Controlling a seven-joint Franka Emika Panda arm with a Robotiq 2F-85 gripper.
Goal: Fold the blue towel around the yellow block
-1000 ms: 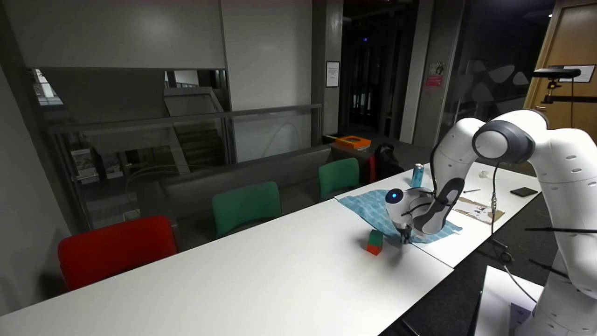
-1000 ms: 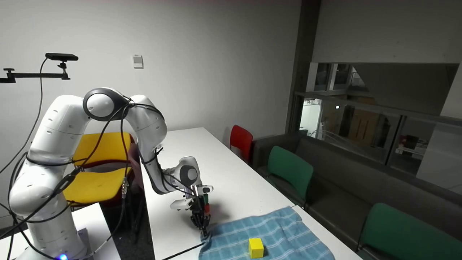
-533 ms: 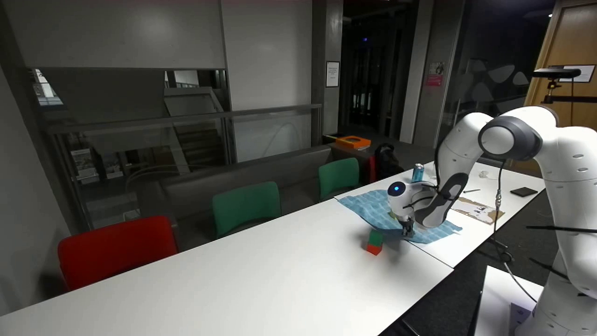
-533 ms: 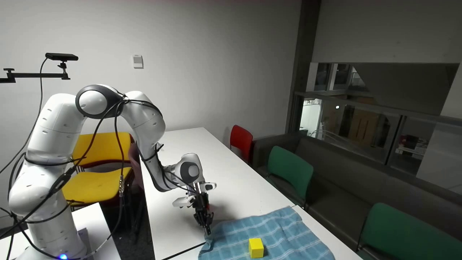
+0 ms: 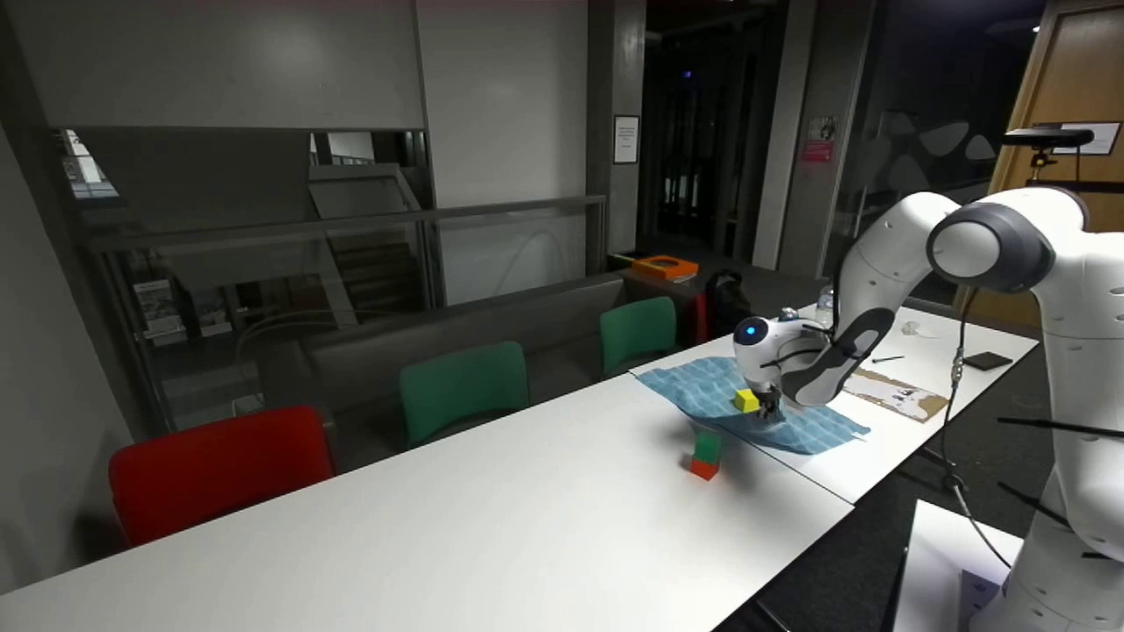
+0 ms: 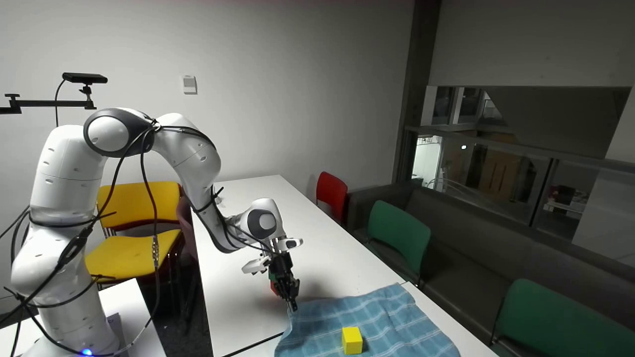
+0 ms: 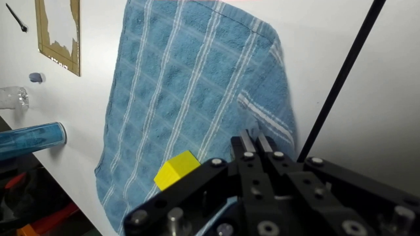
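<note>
Towel (image 7: 183, 85) lies on bench (image 5: 544, 509), yellow block (image 7: 176, 168) on top, one edge pinched in the nearly closed hand (image 7: 254, 137). Best: lift above block height, carry over, lower slowly; dragging likely shoves the block.
</note>
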